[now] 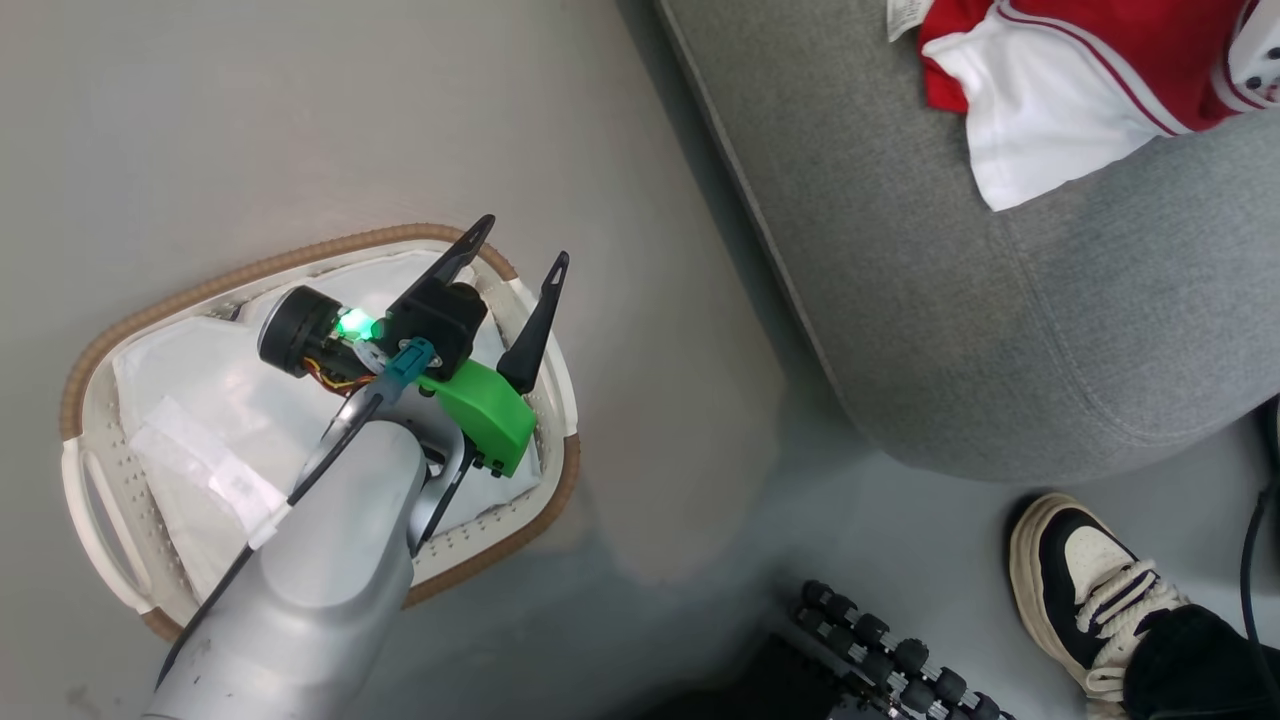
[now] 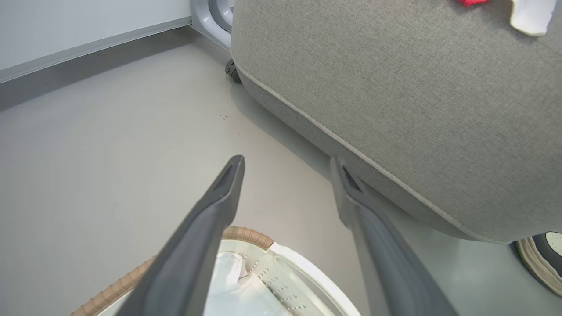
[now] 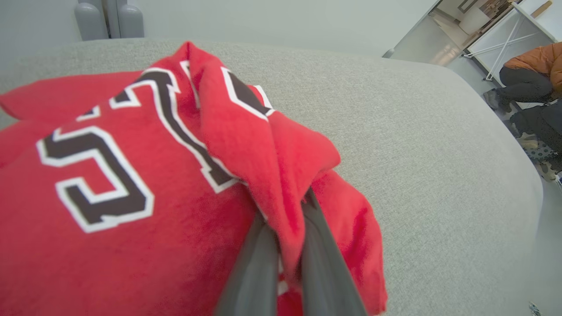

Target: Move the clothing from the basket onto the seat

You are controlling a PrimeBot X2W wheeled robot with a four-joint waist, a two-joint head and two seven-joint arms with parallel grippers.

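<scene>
Our left hand [image 1: 523, 240] hangs spread over the basket [image 1: 90, 350], right hand [image 3: 285, 219] pinching red clothing [image 3: 109, 245] on the seat [image 3: 417, 153].

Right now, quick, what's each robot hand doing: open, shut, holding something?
Left hand: open, holding nothing, above the basket.
Right hand: shut on the red clothing lying on the seat.

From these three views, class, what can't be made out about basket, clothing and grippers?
Floor of the basket: head view, the left arm and open left gripper cover its middle.
The clothing: head view, cut off by the top edge.
Tips of the right gripper: right wrist view, buried in a red fold.
</scene>
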